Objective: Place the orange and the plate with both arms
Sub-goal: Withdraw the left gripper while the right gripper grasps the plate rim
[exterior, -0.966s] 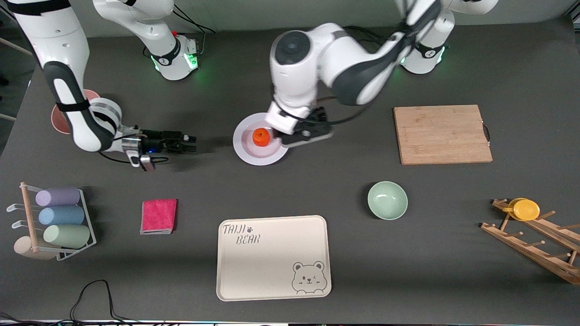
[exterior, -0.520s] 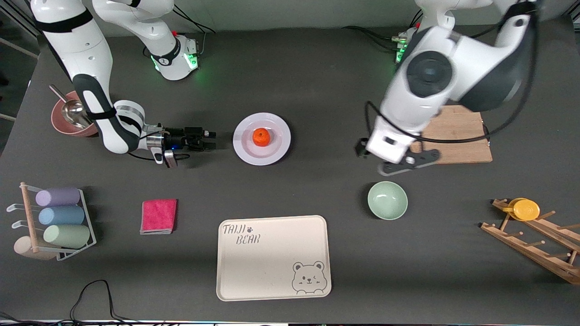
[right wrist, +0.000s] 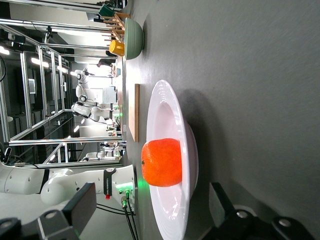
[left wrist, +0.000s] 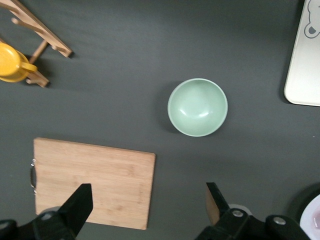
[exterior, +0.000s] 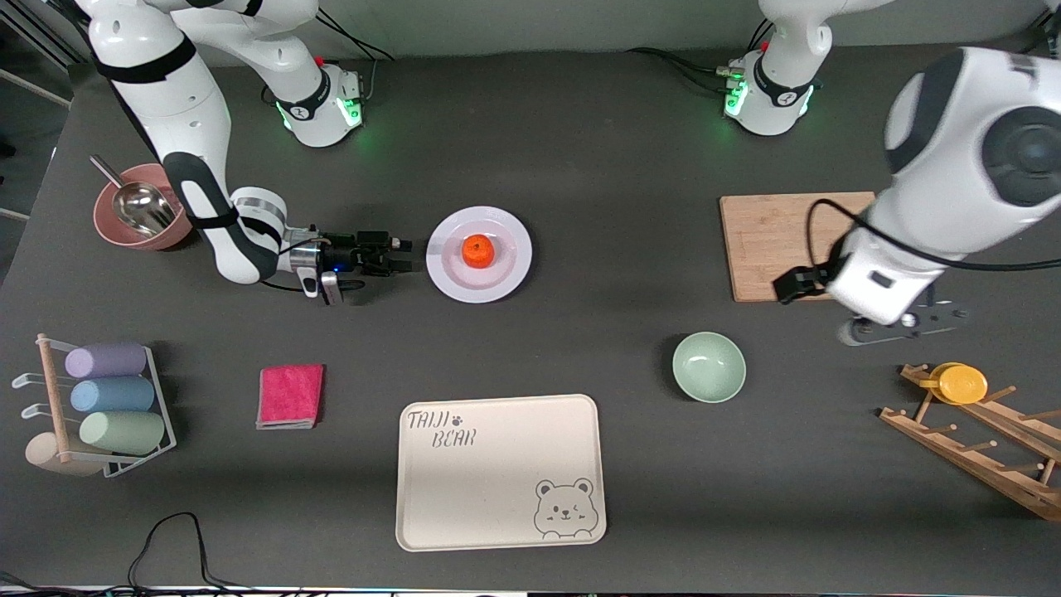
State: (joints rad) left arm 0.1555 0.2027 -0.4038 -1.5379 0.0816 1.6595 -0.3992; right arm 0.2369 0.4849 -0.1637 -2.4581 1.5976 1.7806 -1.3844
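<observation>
- Both my jaws stand wide and empty: right gripper (exterior: 406,254) now low beside the plate (exterior: 479,286), nearer than before.
- Left gripper (exterior: 899,325) has swung away over bare table by the board (exterior: 771,240).
- Orange (exterior: 477,249) sits on the plate, so the plate comes next, I judge.

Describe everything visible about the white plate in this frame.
The plate is round, shallow and glossy white with a wide rim, likely ceramic. It lies flat on the dark table, mid-table. The orange sits in its well. The right gripper, open, is level with its rim beside it, not touching.
</observation>
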